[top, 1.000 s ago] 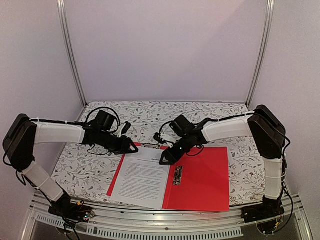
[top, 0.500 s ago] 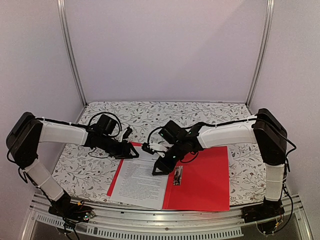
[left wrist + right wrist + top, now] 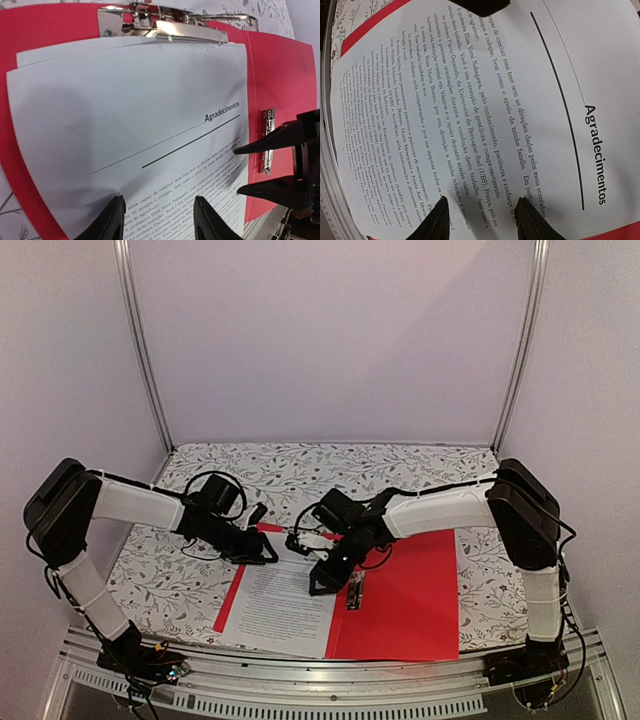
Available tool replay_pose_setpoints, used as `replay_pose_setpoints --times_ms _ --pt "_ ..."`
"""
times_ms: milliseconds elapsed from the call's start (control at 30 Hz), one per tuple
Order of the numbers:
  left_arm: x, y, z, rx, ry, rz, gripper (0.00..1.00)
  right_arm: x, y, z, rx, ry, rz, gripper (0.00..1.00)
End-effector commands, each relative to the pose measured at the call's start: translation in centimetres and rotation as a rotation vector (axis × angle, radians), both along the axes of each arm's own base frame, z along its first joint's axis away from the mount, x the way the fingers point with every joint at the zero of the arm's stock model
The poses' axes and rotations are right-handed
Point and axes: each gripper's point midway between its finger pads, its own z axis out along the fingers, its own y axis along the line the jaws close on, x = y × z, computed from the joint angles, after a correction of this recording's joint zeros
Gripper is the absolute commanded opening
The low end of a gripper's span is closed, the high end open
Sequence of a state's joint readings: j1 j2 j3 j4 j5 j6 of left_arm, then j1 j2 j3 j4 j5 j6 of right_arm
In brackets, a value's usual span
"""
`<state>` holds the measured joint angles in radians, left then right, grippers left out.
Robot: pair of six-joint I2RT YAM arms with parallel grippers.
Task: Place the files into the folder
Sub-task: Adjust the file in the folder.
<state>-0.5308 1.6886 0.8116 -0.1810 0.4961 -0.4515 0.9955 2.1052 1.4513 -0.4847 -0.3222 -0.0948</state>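
Your left gripper (image 3: 158,199) stands with jaws apart and nothing between them, low over the files (image 3: 285,602). Your right gripper (image 3: 481,202) is likewise unclenched and empty, its tips at the sheets' right edge. The files lie on the left leaf of the opened folder (image 3: 405,605), their top edge at the metal clip (image 3: 165,27); you cannot tell whether it is tucked under. The folder rests flat on the table surface (image 3: 400,470), which is printed with grey leaves and vines, close to the front rail (image 3: 320,680). Plain pale walls (image 3: 330,340) and two metal posts (image 3: 140,350) enclose the table.
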Motion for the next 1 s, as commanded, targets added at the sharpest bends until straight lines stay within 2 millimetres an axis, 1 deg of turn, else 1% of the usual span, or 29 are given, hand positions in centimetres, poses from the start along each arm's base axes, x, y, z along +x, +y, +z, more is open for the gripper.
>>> replay_pose_setpoints --times_ms 0,167,467,667,967 --pt "0.9 -0.1 0.0 0.022 -0.025 -0.009 0.47 0.9 -0.7 -1.4 -0.08 -0.02 -0.021 0.45" --pt "1.6 -0.2 0.0 0.029 -0.036 -0.005 0.47 1.5 -0.7 -2.0 -0.106 -0.028 -0.034 0.45" --pt "3.0 -0.9 0.5 0.031 -0.065 -0.002 0.47 1.8 0.0 -1.7 -0.09 -0.022 -0.049 0.45" --pt "3.8 -1.0 0.5 0.044 -0.079 0.006 0.47 1.7 0.4 -1.2 -0.063 -0.006 -0.074 0.45" --pt "4.7 -0.9 0.1 0.098 -0.09 -0.014 0.47 1.6 0.8 0.8 -0.011 -0.017 -0.069 0.49"
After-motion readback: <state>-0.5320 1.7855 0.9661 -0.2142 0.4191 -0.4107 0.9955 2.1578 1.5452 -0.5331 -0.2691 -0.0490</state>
